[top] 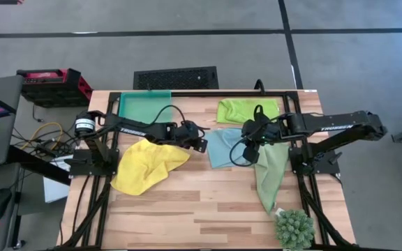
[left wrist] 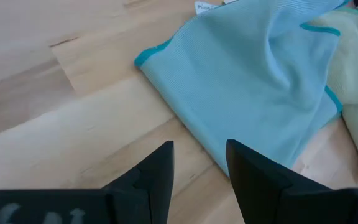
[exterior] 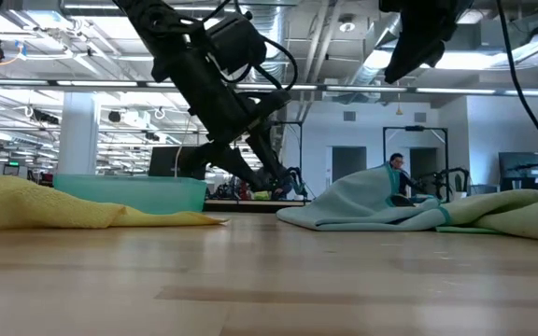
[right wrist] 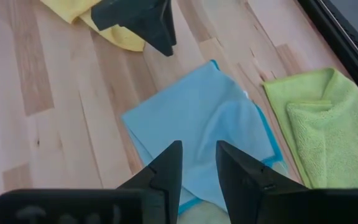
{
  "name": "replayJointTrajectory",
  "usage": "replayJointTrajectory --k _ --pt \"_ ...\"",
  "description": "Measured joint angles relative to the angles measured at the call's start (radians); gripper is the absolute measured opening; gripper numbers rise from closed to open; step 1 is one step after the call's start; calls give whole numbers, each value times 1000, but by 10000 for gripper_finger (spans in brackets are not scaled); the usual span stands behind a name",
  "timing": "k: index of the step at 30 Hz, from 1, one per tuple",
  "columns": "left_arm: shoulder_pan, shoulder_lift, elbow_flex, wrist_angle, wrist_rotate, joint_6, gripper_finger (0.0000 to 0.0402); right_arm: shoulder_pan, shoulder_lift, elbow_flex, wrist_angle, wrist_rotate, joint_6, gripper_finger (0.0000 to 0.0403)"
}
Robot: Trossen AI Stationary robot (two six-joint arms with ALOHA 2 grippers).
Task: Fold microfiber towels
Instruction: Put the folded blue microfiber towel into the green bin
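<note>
The light blue towel (top: 222, 148) lies crumpled at the table's middle, its right part overlapping the sage green towel (top: 269, 176). It also shows in the left wrist view (left wrist: 247, 81) and the right wrist view (right wrist: 197, 115). The yellow towel (top: 145, 164) lies bunched at the left. The lime green towel (top: 246, 110) lies folded at the far side. My left gripper (left wrist: 201, 155) is open, low over the wood at the blue towel's left edge. My right gripper (right wrist: 199, 155) is open a little and empty, held high above the blue towel's right part.
A teal tray (top: 144, 106) stands at the far left of the table. A small spiky plant (top: 294, 229) sits at the near right corner. Bare wood (top: 208, 202) lies along the near side between the yellow and sage towels.
</note>
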Motion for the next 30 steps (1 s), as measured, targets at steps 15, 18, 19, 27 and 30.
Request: replayJointTrajectory --k 15,18,19,27,30 --pt "-34 84 11 104 -48 19 139 0 0 0 14 3 23 120" --pt "-36 126 29 115 -18 29 139 0 1 -1 17 3 24 120" --pt "-35 138 37 115 -12 30 139 0 1 -1 19 3 24 120" --pt "-32 174 45 118 -17 35 139 0 1 -1 19 3 36 120" --pt "-32 192 45 127 -16 35 139 0 1 -1 19 3 43 120"
